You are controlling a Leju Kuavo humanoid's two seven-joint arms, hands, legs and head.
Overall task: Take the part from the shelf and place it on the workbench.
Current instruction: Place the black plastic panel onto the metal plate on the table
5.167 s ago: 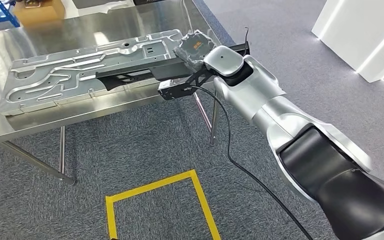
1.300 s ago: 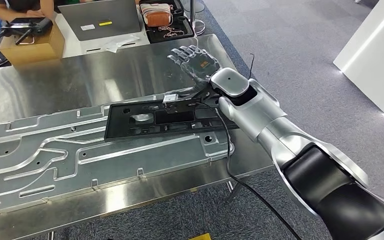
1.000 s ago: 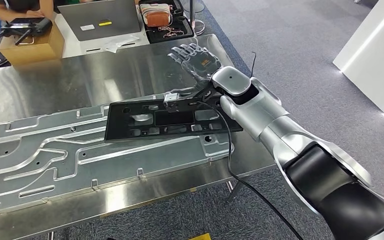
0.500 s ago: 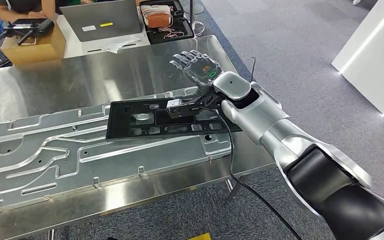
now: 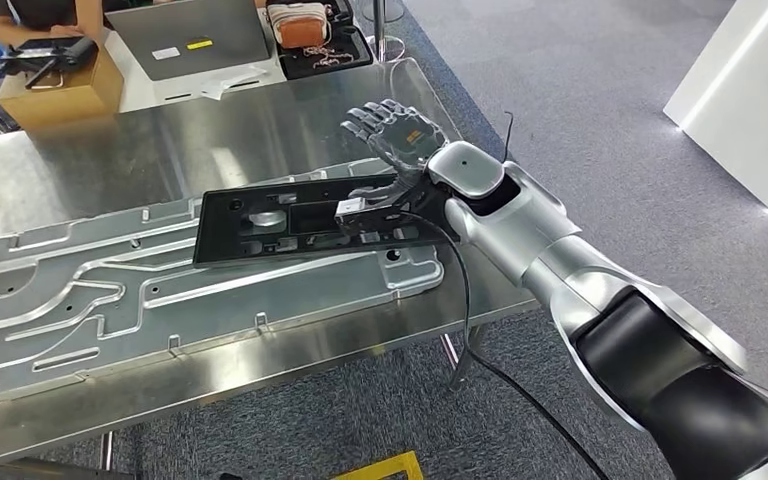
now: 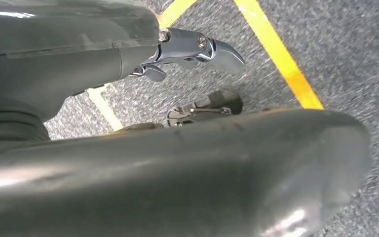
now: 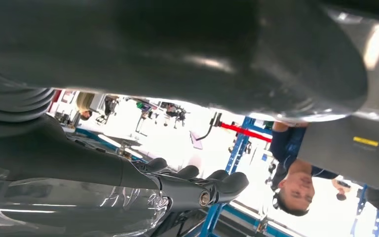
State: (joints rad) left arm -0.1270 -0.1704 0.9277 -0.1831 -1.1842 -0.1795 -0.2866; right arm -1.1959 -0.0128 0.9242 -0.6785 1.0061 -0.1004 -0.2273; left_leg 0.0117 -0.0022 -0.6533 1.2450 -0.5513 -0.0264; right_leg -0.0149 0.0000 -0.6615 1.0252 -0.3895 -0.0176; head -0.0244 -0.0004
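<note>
The black part [image 5: 300, 225] is lying flat on the grey metal panel [image 5: 160, 290] on the steel surface [image 5: 110, 160]; the right hand [image 5: 395, 135] is hovering just beyond it, fingers spread, holding nothing

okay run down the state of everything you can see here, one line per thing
Black part: flat on the metal panel.
Metal panel: flat on the workbench.
Workbench: loaded.
Right hand: fingers spread, holding nothing.
Left hand: hanging over the floor, grip unclear.
Laptop: open.
</note>
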